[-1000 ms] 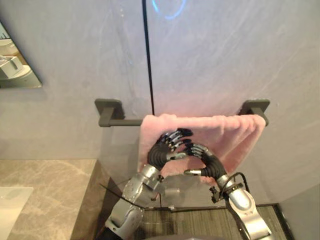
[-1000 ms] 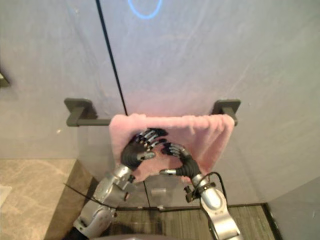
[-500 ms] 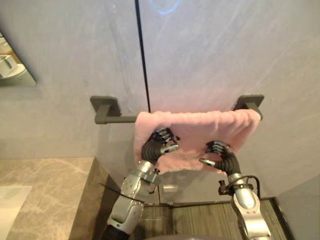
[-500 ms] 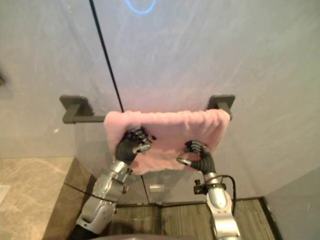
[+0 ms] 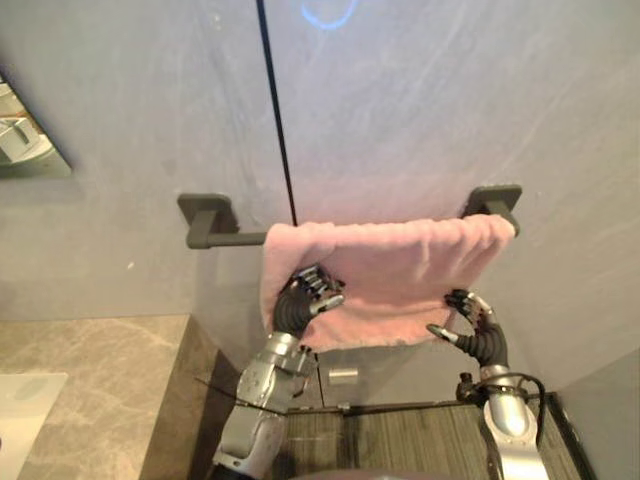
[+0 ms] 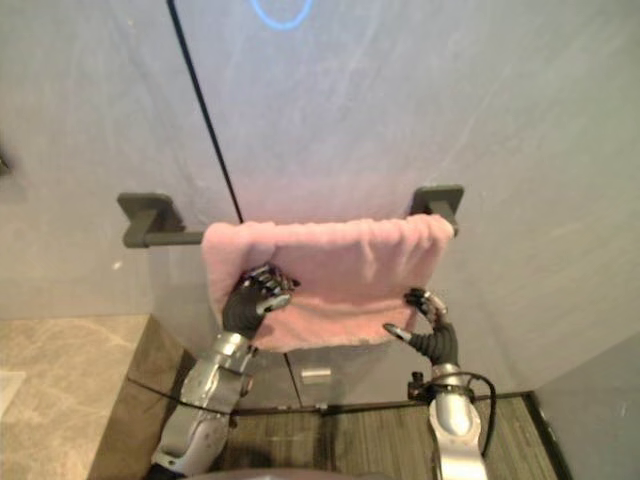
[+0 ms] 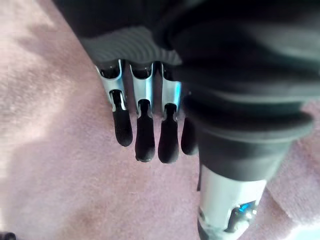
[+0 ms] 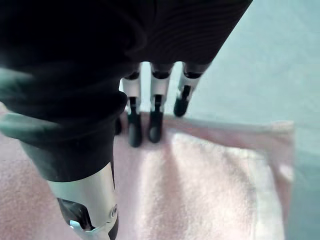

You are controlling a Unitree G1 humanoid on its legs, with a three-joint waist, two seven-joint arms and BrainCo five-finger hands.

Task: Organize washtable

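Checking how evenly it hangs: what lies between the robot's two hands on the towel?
Only pink towel: between the left hand and the right hand runs a bare stretch of it, draped over the rail, as the left eye view shows.

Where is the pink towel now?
In both eye views the pink towel hangs over the dark bar toward its right end, left hand at its lower left, right hand at its lower right.

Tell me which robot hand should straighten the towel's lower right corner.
Right. The right robot hand lies at that corner of the pink towel; the left robot hand rests near its left edge.
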